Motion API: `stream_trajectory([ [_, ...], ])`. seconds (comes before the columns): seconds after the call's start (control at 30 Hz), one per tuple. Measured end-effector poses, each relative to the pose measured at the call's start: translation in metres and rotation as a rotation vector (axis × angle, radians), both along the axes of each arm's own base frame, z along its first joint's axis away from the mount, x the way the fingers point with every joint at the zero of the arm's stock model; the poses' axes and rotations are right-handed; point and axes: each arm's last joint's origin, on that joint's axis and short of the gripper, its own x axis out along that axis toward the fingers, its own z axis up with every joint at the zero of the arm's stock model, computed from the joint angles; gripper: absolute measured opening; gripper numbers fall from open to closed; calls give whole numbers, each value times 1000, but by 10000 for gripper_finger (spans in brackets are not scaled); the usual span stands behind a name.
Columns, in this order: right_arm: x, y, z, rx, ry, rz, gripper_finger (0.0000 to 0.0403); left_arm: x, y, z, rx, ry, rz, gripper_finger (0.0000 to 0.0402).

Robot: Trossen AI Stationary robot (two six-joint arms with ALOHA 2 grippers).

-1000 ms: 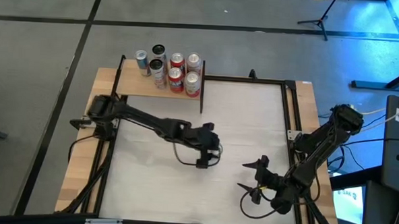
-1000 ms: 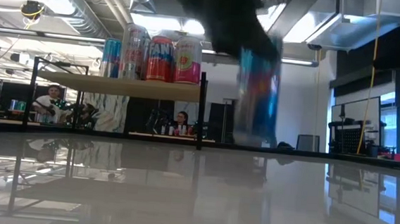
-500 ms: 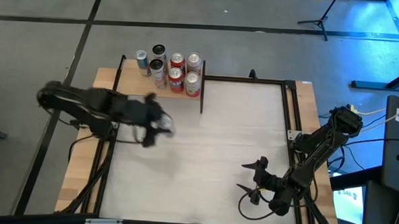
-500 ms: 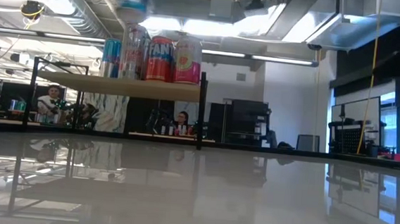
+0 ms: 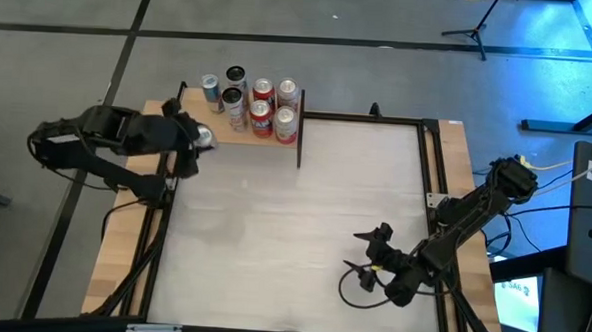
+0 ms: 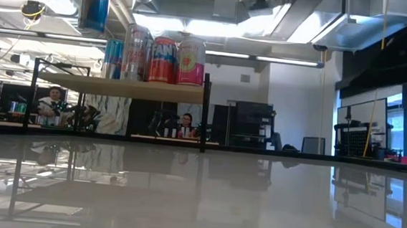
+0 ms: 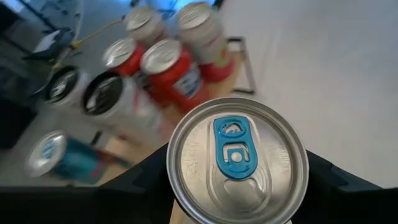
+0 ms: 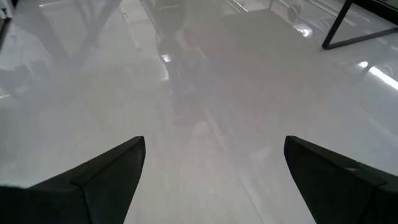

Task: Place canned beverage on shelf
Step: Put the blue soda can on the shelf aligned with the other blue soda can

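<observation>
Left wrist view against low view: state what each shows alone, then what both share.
Only the left wrist view shows the held can from above, its blue tab, gripped in the left pincer. Only the low view shows the shelf edge-on on its black frame, people in the room behind, and the held can raised above shelf height. Both show the held can and the cans standing on the shelf.

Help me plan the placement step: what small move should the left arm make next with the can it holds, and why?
Probably lower it straight down. The left gripper holds the blue-tabbed can upright, raised above the shelf in the low view, apparently over bare board beside the seven cans grouped at the other end. The right gripper waits open over the table.
</observation>
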Motion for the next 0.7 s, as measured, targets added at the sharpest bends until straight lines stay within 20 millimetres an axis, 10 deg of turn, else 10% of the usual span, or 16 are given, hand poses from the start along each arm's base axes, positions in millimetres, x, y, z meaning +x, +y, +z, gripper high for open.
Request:
stream_trajectory([
  [0.7, 1, -6, -2, -30, 39, -11, 383, -10, 64, 4, -40, 23, 16, 212],
])
